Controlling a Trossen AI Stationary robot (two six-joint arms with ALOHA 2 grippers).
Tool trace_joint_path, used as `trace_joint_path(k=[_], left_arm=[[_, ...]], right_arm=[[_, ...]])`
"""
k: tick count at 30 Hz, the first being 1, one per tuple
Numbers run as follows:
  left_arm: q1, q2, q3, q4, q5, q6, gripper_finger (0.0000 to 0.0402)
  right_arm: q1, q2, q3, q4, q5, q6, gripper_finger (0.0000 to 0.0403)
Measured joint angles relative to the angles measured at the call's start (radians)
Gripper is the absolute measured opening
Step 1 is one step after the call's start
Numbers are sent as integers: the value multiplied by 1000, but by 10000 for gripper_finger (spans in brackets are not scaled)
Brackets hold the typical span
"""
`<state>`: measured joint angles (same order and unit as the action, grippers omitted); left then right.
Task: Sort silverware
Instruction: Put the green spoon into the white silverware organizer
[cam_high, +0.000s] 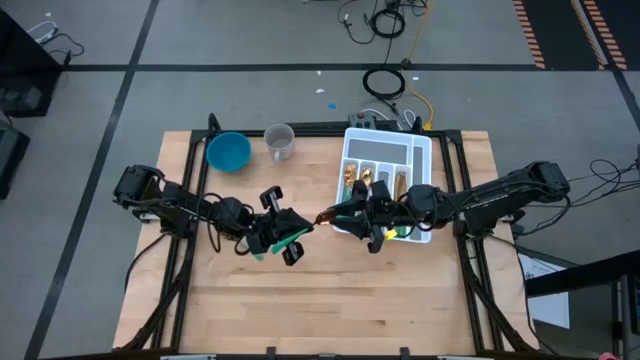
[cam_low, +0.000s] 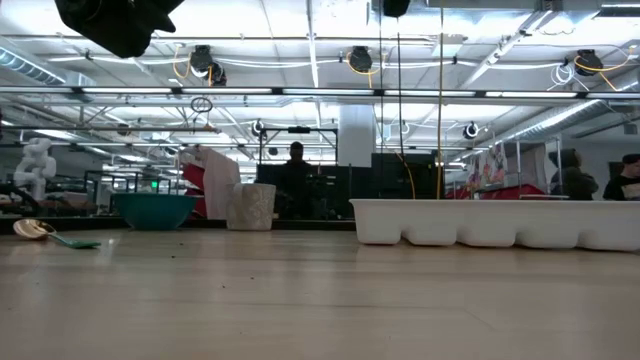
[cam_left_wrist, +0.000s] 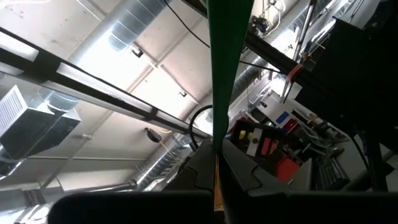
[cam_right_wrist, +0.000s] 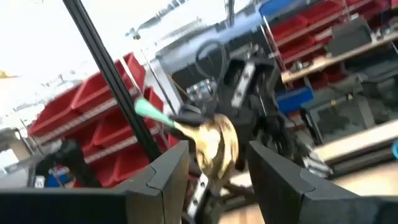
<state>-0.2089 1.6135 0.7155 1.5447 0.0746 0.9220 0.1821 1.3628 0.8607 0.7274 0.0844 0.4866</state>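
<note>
My left pincer (cam_high: 292, 240) squeezes a green-handled spoon (cam_high: 310, 224) above the worktop (cam_high: 330, 300). My right pincer (cam_high: 345, 215) (part open) sits around its gold head.

A gold-headed spoon (cam_right_wrist: 214, 144) has a green handle. The organiser tray (cam_high: 420, 150) is white, the bowl (cam_high: 228, 151) blue (teal in the low view), the cup (cam_high: 280, 140) clear, the table (cam_high: 330, 290) pale wood, both arms dark.
</note>
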Motion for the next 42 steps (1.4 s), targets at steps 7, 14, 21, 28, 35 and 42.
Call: trace_joint_path(k=[7,14,21,28,35,42], left_arm=[[1,0,0,-13,-9,1,8],[0,-1,1,-16,-16,0,8],[0,-1,1,-21,-17,0,8],[0,-1,1,-18,-27,0,8],[-1,-1,1,-13,-74,-2,8],[-2,0,0,-10,-86,-20,8]], right_arm=[[0,8,4,-59,20,-41,71],[-1,4,4,-19,22,-92,27],[0,0,4,-61,21,-146,36],[0,0,4,-59,29,-260,3],[19,0,4,-59,127,-379,1],[29,-1,4,-51,157,-455,1]])
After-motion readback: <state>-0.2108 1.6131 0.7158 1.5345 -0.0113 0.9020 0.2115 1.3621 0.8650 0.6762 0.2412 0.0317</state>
